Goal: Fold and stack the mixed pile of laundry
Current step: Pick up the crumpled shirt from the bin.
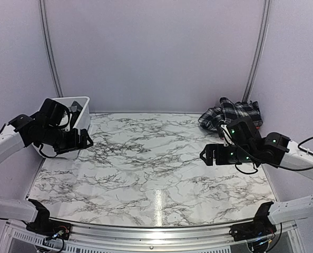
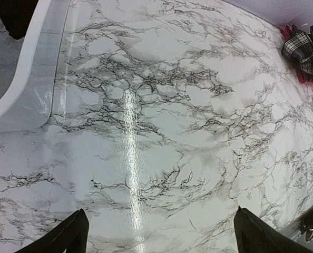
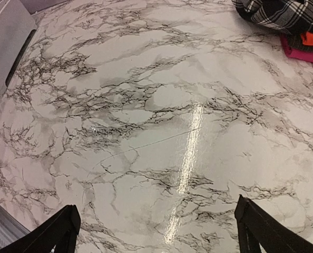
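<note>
Now, starting at my left: my left hand (image 1: 87, 141) hangs above the left edge of the marble surface (image 1: 156, 174), its two fingers (image 2: 67, 237) spread wide with nothing between them. Just behind it, at the far left corner, stands the white basket (image 1: 78, 101). Something dark shows inside it, though I cannot tell what it is. My left wrist view looks down on bare marble, with the basket's white rim curving along the left side.

Across the middle the surface shines under a streak of light.

Further right, my right hand (image 1: 207, 156) is raised over the right part of the surface, pointing toward the centre. Its fingers (image 3: 262, 232) are also spread apart and hold nothing.

The laundry pile (image 1: 231, 117) lies at the far right corner, close to the wall, behind my right arm and well apart from my left hand. The black-and-white plaid piece (image 3: 283, 13) sits on top, crumpled. The red-pink piece (image 3: 299, 52) pokes out from under its near edge, with a bit of orange on it.
</note>
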Action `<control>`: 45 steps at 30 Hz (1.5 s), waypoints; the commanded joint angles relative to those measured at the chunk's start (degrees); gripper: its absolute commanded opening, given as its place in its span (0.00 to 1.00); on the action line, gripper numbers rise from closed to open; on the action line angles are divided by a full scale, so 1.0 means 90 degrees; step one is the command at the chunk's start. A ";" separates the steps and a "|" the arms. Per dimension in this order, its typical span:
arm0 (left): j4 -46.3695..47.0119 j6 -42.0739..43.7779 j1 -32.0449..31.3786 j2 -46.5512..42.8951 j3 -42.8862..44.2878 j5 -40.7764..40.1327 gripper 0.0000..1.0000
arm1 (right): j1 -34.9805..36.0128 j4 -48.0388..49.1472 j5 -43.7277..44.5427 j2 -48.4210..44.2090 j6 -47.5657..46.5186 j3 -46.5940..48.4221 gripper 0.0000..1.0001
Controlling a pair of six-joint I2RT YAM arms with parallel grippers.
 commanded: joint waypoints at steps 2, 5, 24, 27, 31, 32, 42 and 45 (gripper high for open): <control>0.0242 -0.0610 0.0006 0.0011 0.0543 -0.0155 0.99 | -0.0045 0.0205 0.0045 -0.0134 0.0236 0.0189 0.99; 0.0195 -0.0478 0.0034 0.0352 0.1212 -0.0178 0.99 | -0.0052 0.0082 0.0149 -0.0068 0.0242 0.0382 0.99; -0.0153 0.0335 0.4119 0.3430 0.4588 -0.0096 0.99 | -0.0174 0.0521 -0.0160 0.0341 -0.0363 0.0945 0.99; -0.0149 0.0408 0.4324 0.3984 0.4659 -0.0380 0.98 | -0.0328 0.0641 -0.0350 0.0524 -0.0456 0.0993 0.98; -0.0121 0.0500 0.4432 0.4696 0.4767 -0.0432 0.90 | -0.0763 0.0832 -0.0813 0.0780 -0.0541 0.1002 0.99; -0.0087 0.0520 0.4438 0.4854 0.4812 -0.0357 0.87 | -0.0890 0.0909 -0.0937 0.0835 -0.0566 0.0985 0.98; 0.0217 0.0480 0.4429 0.6333 0.5287 -0.0298 0.69 | -0.1820 0.1246 -0.1982 0.1542 -0.0826 0.1116 0.98; 0.0277 0.0442 0.4427 0.6607 0.5289 -0.0111 0.63 | -0.2000 0.1241 -0.2108 0.1714 -0.0890 0.1213 0.99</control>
